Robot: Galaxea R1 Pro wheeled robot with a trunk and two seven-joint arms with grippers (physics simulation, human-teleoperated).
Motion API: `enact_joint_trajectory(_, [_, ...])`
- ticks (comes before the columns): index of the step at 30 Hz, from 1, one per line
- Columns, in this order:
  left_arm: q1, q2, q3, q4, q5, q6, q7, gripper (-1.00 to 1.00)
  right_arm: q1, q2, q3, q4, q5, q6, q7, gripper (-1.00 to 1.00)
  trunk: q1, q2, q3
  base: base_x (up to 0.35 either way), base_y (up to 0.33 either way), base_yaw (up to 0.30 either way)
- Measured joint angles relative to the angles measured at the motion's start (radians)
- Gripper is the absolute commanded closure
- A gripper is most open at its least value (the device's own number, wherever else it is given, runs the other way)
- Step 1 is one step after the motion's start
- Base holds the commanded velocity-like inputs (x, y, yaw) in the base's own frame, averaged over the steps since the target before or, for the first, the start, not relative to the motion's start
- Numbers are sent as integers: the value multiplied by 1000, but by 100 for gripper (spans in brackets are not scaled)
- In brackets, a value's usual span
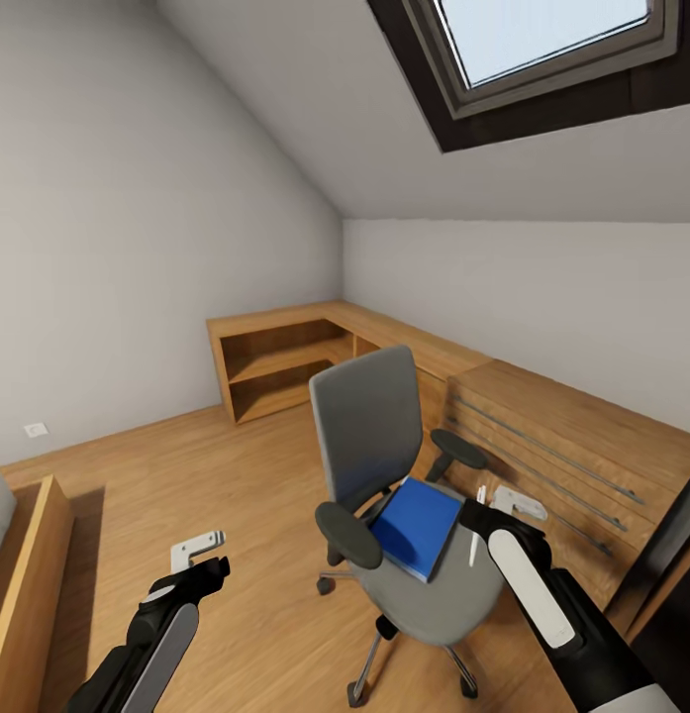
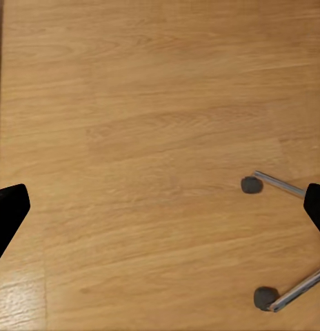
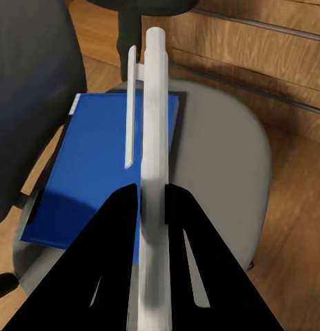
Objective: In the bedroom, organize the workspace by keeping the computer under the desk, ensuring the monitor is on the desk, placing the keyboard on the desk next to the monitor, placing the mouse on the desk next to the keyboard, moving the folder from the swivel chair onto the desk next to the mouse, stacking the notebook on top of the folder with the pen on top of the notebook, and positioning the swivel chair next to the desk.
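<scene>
Here, the head view shows the bedroom with its sloped grey ceiling and dark-framed skylight above a wood floor. The swivel chair stands mid-room, near a low wooden shelf unit that runs along the far walls. The blue folder lies flat on the grey seat, close under the backrest. The right gripper hangs over the seat's far edge, just beside the folder, with a thin white pen pointing down from it. The left gripper hovers over bare floor, well apart from the chair. A wooden bed frame sits at the left edge.

Left wrist view: the two black fingertips stand spread wide, nothing between them; beneath lie the floorboards and two chrome legs with casters of the chair base.

Right wrist view: the black fingers are pressed together on the white pen, pinching it by its barrel, its clip alongside. Beyond it the folder rests on the seat, beside the dark backrest.
</scene>
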Motion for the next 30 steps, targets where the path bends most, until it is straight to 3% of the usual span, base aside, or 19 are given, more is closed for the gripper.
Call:
enact_joint_trajectory(13, [5,1,-1,-61,-2,-3,0,-100,34,-1,0,-63,1,1,-1,100,-50,91,41,0,0,0])
enact_joint_trajectory(24, [115,3,-2,-272,-1,6,0,-100,35,-3,0,-65,1,15,0,100,-92,168,75,0,0,0])
enact_joint_trajectory(30, [120,3,-3,-281,-1,8,0,-100,47,-3,0,-95,1,33,0,100,-115,210,94,0,0,0])
